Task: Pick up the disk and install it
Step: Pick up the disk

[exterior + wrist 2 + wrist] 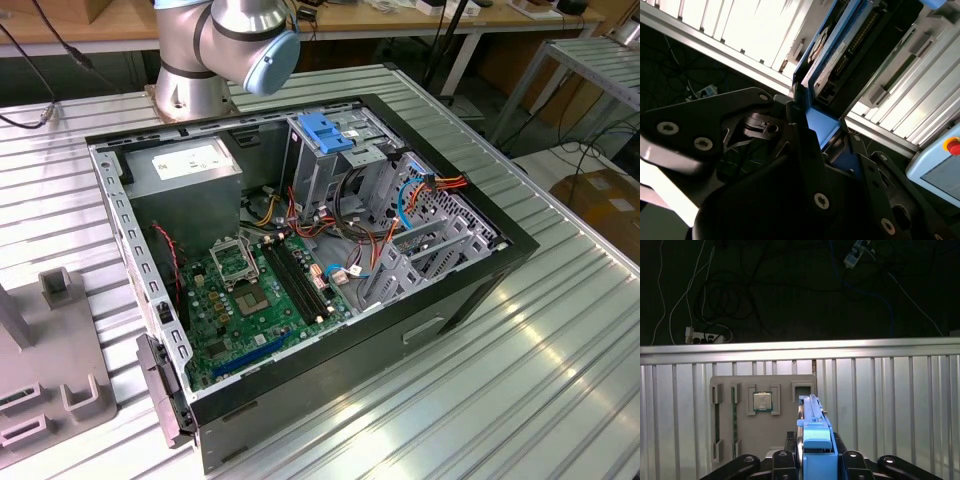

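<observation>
Between the black fingers of the claw (817, 460) sits the disk (815, 432), standing on its thin edge with a blue rail showing. The claw is pinching the disk. In the second wrist view, the disk's (832, 55) narrow end with its connectors shows. Beyond the disk lies the silver ribbed bench (890, 405) with a grey tray (785, 420) on it. A small square chip (762, 401) sits in one slot of the tray. In the exterior view, an open computer case (300, 250) sits on the bench near the arm (230, 40).
</observation>
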Motion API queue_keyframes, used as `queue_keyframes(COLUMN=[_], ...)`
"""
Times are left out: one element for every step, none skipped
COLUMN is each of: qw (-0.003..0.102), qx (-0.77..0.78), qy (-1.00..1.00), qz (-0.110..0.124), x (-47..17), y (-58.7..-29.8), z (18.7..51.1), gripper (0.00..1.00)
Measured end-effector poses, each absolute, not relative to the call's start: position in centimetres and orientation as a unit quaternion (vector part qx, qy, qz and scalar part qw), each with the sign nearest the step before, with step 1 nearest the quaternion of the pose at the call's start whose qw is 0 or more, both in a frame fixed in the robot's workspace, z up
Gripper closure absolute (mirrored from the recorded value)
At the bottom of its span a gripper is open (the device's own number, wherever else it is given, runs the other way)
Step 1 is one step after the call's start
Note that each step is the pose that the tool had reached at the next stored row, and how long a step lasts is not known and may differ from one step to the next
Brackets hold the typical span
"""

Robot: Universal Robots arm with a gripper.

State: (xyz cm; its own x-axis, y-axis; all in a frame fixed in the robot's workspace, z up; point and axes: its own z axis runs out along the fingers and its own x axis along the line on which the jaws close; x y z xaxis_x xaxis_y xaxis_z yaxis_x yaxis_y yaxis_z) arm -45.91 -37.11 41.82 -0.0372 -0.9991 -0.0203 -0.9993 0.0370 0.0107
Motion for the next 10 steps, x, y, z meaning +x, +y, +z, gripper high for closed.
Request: queue_keyframes(qw=[0.004, 0.004, 0.004, 0.003, 0.003, 0.003, 0.003, 0.003, 0.003, 0.003], qx=[-0.694, -0.694, -0.694, -0.694, -0.694, -0.694, -0.694, -0.694, -0.694, -0.694], qy=[0.72, 0.72, 0.72, 0.72, 0.72, 0.72, 0.72, 0.72, 0.72, 0.72], qz=[0.011, 0.011, 0.011, 0.011, 0.011, 0.01, 0.01, 0.01, 0.01, 0.01], x=[-45.91, -45.91, -45.91, -45.91, -45.91, -45.91, -45.91, -45.91, -45.91, -45.91], y=[-37.11, -37.11, -37.11, -37.12, -37.12, -37.12, -37.12, -37.11, -37.11, -37.12], z=[41.83, 41.83, 41.83, 41.83, 41.86, 41.95, 42.07, 42.24, 42.41, 42.68], gripper=[0.63, 0.63, 0.63, 0.63, 0.63, 0.63, 0.63, 0.63, 0.63, 0.63])
